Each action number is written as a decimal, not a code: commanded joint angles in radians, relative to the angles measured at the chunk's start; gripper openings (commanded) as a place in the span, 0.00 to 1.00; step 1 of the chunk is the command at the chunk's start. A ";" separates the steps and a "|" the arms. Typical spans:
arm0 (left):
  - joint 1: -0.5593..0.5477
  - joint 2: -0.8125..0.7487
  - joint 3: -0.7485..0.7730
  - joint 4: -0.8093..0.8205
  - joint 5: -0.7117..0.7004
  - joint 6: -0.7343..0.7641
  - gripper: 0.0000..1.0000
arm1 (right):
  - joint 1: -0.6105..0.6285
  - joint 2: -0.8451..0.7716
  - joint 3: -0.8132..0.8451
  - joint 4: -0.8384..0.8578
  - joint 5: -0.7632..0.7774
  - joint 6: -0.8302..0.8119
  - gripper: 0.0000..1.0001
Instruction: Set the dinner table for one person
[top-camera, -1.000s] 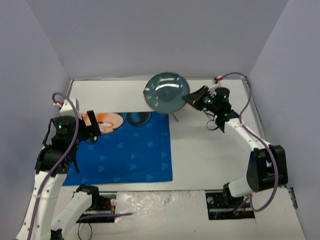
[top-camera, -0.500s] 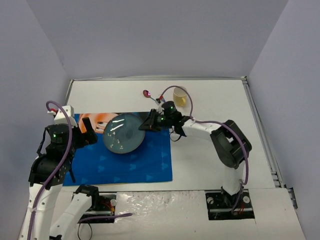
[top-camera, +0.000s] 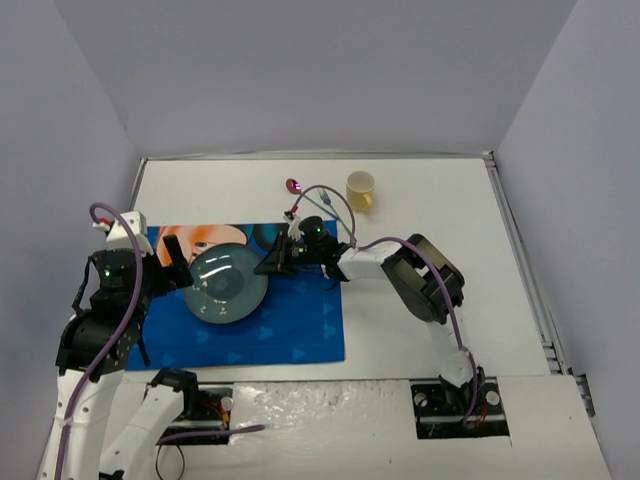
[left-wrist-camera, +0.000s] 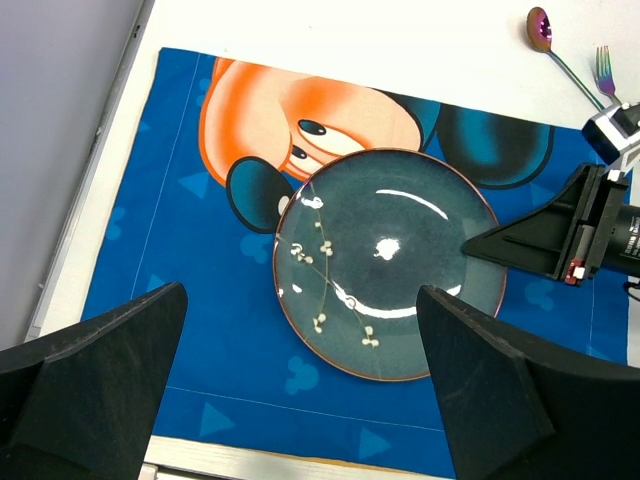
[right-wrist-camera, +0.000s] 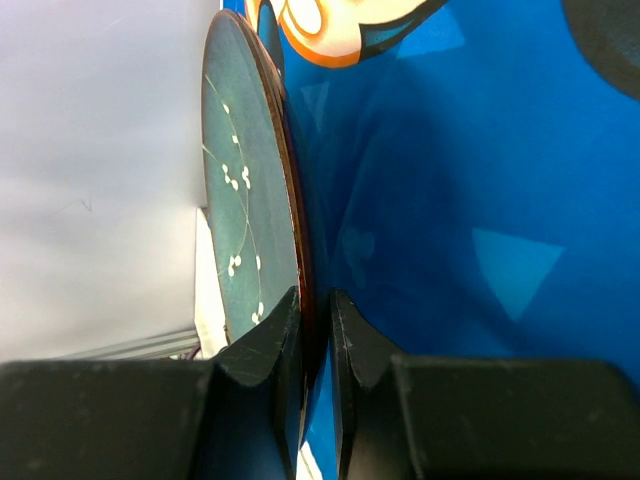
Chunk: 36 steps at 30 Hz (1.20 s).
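1. The tabletop (top-camera: 440, 200) is big, white, hard and flat. It will not move; things just go on it.
2. A blue placemat (top-camera: 290, 330) lies on its left part. It is soft cloth and could bunch up.
3. The plate (top-camera: 227, 284) is over the placemat. It looks hard, shiny and slippery, and it could break.
4. The right claw (right-wrist-camera: 312, 300) is nearly closed, pinching the plate's thin rim. That looks like a good place to hold.
5. The left claw (left-wrist-camera: 300, 290) is spread wide and holds nothing.

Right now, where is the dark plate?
In the top external view the dark plate is over the blue placemat on the left side of the dinner table, its right rim pinched by the right end effector.
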 joint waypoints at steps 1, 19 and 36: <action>0.007 0.004 0.006 0.024 -0.021 0.004 0.97 | 0.020 -0.027 0.090 0.293 -0.090 0.071 0.00; 0.007 0.002 -0.021 0.041 -0.010 0.000 0.97 | 0.029 0.070 0.026 0.318 -0.053 -0.015 0.00; 0.007 -0.003 -0.031 0.059 -0.016 0.003 0.97 | -0.027 -0.273 0.002 -0.383 0.280 -0.517 0.72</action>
